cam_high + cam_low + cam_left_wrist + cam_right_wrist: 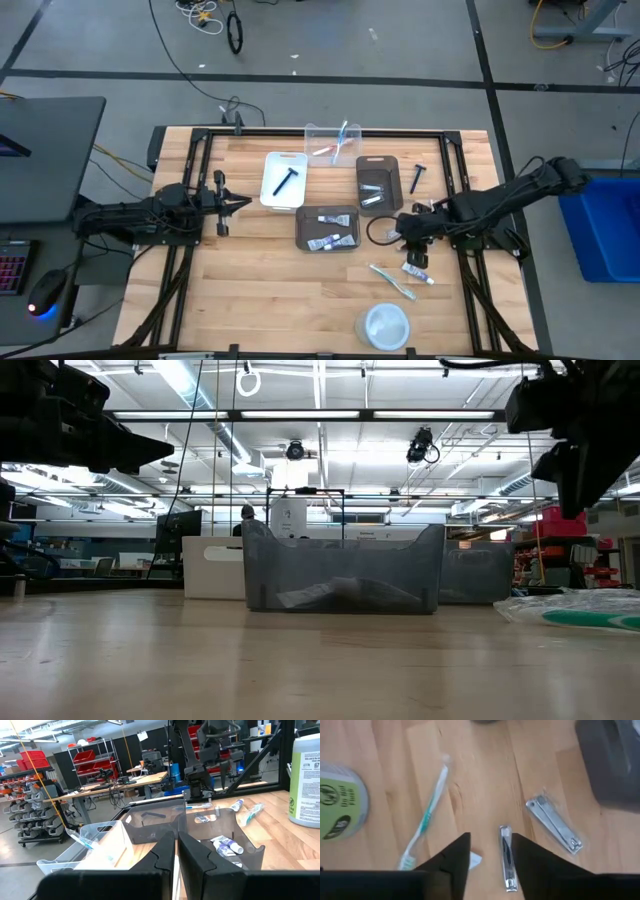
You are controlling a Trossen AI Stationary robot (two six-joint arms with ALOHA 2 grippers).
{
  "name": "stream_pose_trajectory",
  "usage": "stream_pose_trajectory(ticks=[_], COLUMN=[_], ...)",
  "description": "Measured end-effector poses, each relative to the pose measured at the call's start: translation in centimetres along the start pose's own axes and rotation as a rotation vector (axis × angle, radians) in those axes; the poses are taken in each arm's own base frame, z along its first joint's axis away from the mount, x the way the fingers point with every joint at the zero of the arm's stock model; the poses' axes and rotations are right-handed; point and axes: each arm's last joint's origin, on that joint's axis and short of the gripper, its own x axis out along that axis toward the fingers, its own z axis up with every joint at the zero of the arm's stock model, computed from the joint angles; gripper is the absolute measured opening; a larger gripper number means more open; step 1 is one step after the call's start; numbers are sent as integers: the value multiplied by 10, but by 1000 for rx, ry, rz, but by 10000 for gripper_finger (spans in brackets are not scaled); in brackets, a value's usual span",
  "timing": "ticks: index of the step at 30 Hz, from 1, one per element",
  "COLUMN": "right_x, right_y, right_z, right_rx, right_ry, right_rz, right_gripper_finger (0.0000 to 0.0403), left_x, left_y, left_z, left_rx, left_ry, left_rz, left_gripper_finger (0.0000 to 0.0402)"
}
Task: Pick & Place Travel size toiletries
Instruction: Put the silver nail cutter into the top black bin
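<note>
My right gripper (408, 238) (491, 842) hangs open above the wood table, right of its middle, pointing steeply down. Under it lie several toiletries. A silvery nail clipper (506, 859) shows in the gap between the fingers, flat on the wood, and a second clipper (554, 824) lies beside it. A white-green toothbrush (427, 817) (392, 280) and a small toothpaste tube (417, 270) lie nearby. My left gripper (240, 204) (176, 845) waits at the table's left, level and shut, holding nothing.
A dark grey bin (327, 230) with small tubes stands left of my right gripper, another (378, 182) behind it. A white bin (283, 180) holds a black razor, and a clear bin (333, 143) holds toothbrushes. Another razor (417, 178) lies loose. A round white canister (385, 325) stands near the front edge.
</note>
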Motion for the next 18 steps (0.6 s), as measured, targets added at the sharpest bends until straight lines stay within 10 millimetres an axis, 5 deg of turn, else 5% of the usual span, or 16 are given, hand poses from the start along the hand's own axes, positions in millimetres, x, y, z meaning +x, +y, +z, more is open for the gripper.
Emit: stream_pose_trajectory(ticks=[9,18], right_x=[11,37], right_y=[-2,-1], right_z=[-4,-3], right_rx=[-18,-115], right_ry=[111,217], right_rz=[-69,-122], right_gripper_finger=[240,257], left_x=[0,0], left_y=[0,0], left_z=[0,0], left_rx=[0,0], left_ry=[0,0], left_rz=[2,4], left_gripper_finger=[27,27])
